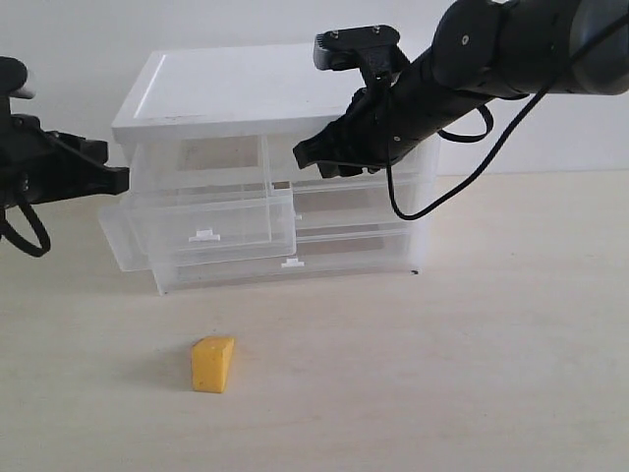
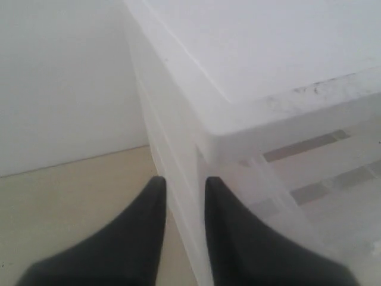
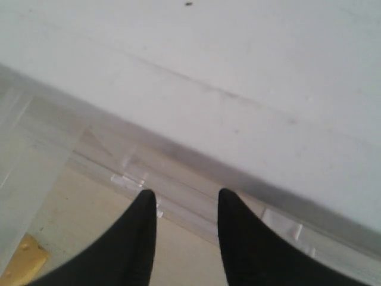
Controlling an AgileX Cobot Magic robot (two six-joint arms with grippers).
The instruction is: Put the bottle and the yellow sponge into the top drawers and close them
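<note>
The small yellow-orange wedge-shaped foam sponge [image 1: 212, 364] is lying on the pale wooden tabletop [image 1: 472, 344]. It is well in front of the white-topped translucent plastic cabinet [image 1: 236, 93], and nothing is touching it.

The left top drawer [image 1: 211, 221], a half-width translucent plastic box, is standing pulled far out of the cabinet, with its small white tab handle [image 1: 203, 234] facing forward. The right top drawer [image 1: 281, 162] is sitting back in its bay, and its front is partly hidden behind the right arm.

The black left gripper [image 1: 120, 179] is reaching in from the side and meeting the cabinet's left edge at the height of the top row. In the left wrist view its two dark fingers [image 2: 158, 196] are standing a narrow gap apart, with a white plastic edge running between them. Whether they are pinching that edge or only straddling it cannot be told.

The black right gripper [image 1: 319, 157] is coming down over the cabinet's white top and hanging at the front of the right top drawer, just under the lid's front lip. In the right wrist view its fingers [image 3: 146, 220] are spread with nothing between them — only the lid's edge and the clear drawer front are showing past the tips.
</note>
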